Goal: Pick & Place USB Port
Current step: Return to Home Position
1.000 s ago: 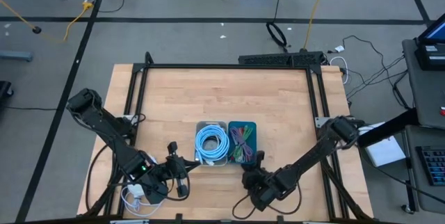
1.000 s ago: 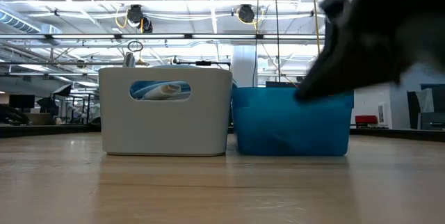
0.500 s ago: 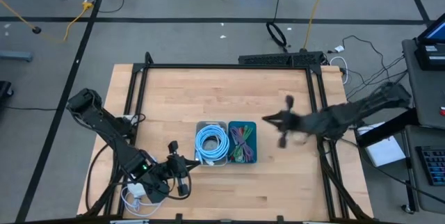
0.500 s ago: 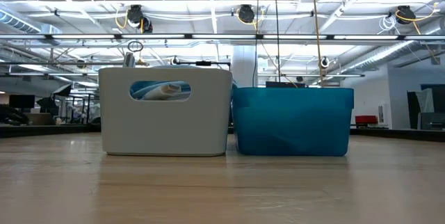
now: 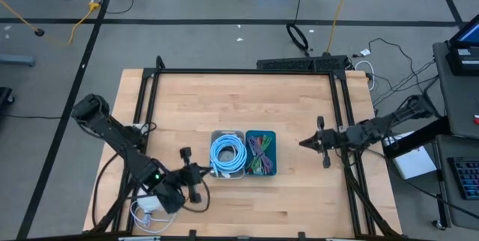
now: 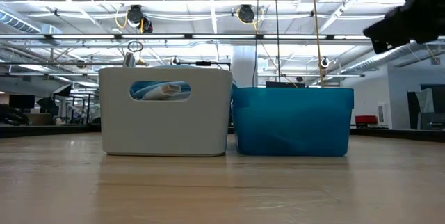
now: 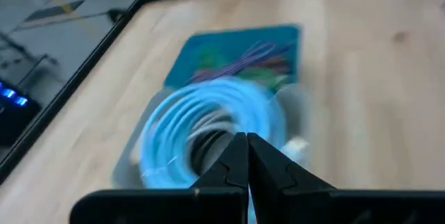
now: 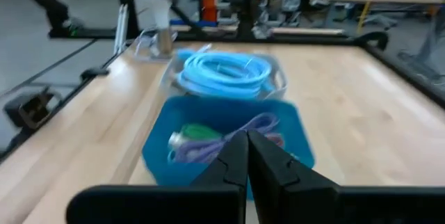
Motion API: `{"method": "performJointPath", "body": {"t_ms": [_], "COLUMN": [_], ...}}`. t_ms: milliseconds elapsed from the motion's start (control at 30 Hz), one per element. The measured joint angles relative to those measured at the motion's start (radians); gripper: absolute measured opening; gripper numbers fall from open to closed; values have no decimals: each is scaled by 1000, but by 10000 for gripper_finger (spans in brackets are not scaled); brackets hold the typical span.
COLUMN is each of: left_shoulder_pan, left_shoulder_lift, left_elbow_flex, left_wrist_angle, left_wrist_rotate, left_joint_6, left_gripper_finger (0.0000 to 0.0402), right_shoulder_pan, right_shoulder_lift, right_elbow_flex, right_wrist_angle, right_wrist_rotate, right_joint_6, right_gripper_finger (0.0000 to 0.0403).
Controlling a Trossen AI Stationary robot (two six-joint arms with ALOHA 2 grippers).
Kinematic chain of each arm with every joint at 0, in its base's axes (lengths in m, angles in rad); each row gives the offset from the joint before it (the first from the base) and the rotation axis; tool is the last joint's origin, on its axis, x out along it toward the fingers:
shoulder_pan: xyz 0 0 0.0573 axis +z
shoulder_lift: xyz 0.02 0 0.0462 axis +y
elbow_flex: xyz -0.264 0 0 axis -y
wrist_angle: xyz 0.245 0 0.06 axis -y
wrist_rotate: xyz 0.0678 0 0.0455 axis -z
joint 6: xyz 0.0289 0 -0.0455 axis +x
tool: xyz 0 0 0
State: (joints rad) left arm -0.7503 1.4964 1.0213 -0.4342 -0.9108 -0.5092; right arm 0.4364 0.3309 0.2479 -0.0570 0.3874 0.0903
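Now, table [image 5: 224, 99]: pale wood with a dark frame; both bins sit toward its front edge, near the middle.
Gray bin [image 6: 167, 126]: upright, on the left of the pair, its side wall touching the blue bin.
Blue display cable [image 5: 227, 153]: a light-blue coil lying inside the gray bin, filling most of it; a loop shows through the handle slot in the low view.
Blue bin [image 6: 292, 123]: upright, on the right of the pair.
Purple charger cable [image 5: 260, 151]: a loose purple tangle inside the blue bin, with something green among it.
Handling: both cables are probably light, soft and floppy, and loops would likely sag or spring apart when lifted. A pinch across several bundled strands looks safer than one on a connector end.
Left gripper [image 7: 247, 138]: raised well above the front of the table, just left of the gray bin and aimed at it. Its two dark fingers are pressed together with nothing between them, and it touches neither bin.
Right gripper [image 8: 247, 135]: a little farther back, well to the right of the blue bin and facing it. Jaws closed tight, holding nothing.
Far side: bare wood, then floor with loose wires.
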Motion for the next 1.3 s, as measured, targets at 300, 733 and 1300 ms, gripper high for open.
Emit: {"method": "performJointPath", "body": {"t_ms": [300,733,1300], "left_shoulder_pan": [1,43,185], "left_shoulder_lift": [-439,-779,-813], "left_elbow_flex": [-610,-1005,-1005], "left_wrist_angle": [662,1351,1202], "left_wrist_rotate": [-42,-36,-93], "left_joint_6": [56,680,529], "left_gripper_finger": [0,0,0], "right_shoulder_pan": [78,88,88], "right_shoulder_lift": [0,0,-110], "right_elbow_flex": [-13,-13,-16], "right_wrist_angle": [41,-10,-203], "right_wrist_rotate": [5,73,107], "right_joint_6": [-63,-185,-107], "right_gripper_finger": [0,0,0]}}
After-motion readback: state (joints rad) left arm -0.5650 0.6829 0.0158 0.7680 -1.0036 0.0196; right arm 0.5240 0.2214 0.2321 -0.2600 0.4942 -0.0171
